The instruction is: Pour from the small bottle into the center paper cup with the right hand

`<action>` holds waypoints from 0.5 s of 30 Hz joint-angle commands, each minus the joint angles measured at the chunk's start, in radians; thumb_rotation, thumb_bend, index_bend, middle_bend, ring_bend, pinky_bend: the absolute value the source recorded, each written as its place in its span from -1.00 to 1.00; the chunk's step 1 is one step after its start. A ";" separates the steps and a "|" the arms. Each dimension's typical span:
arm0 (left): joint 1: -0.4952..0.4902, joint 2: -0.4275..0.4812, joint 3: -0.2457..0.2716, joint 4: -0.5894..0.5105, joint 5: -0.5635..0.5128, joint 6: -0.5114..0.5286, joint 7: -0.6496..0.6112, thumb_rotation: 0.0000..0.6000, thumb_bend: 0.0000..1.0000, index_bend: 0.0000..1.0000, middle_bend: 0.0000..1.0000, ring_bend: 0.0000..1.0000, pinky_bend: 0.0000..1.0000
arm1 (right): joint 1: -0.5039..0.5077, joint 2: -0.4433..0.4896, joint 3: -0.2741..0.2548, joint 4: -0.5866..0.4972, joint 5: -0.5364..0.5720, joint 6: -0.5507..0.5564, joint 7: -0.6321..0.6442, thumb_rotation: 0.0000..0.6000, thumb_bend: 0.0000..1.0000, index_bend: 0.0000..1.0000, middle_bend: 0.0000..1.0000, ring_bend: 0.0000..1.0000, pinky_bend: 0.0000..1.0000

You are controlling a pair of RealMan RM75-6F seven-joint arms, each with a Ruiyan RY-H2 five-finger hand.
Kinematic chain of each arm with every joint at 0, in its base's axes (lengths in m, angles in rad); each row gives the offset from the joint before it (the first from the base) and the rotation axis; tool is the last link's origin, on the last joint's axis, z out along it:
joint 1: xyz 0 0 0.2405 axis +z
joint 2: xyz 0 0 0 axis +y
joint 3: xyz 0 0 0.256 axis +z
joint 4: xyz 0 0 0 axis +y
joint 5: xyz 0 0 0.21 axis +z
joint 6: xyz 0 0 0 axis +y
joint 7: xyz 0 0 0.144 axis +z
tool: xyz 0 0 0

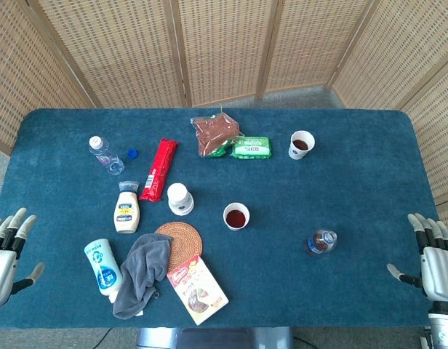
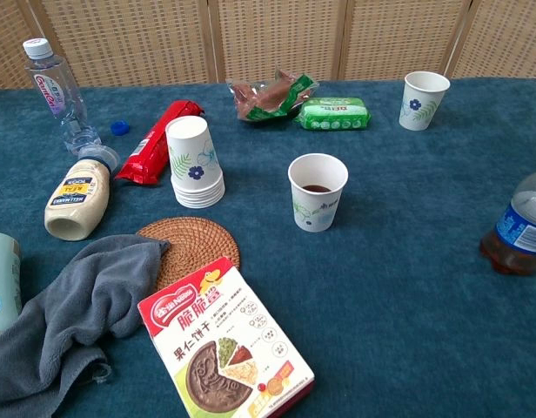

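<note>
The small bottle point(image 1: 321, 241) with a blue label and dark liquid stands upright on the blue table, right of centre; the chest view shows the small bottle point(image 2: 519, 225) at its right edge. The center paper cup point(image 1: 236, 216) holds dark liquid and stands to the bottle's left; it is the center paper cup point(image 2: 318, 192) in the chest view. My right hand point(image 1: 433, 259) hovers open above the table's right front corner, well apart from the bottle. My left hand point(image 1: 6, 256) hovers open above the left front corner. Neither hand shows in the chest view.
A second paper cup point(image 1: 301, 144) with dark liquid stands at the back right. A stack of cups point(image 1: 180, 198), mayonnaise bottle point(image 1: 126, 209), red packet point(image 1: 158, 169), clear water bottle point(image 1: 106, 154), grey cloth point(image 1: 142, 273), woven coaster point(image 1: 182, 242) and snack box point(image 1: 197, 289) fill the left half.
</note>
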 commanded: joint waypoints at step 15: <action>-0.013 0.000 -0.002 -0.002 -0.013 -0.029 0.002 1.00 -0.36 -1.00 -1.00 -1.00 -1.00 | 0.013 0.014 -0.008 -0.007 0.002 -0.041 0.039 1.00 -1.00 -1.00 -1.00 -1.00 -1.00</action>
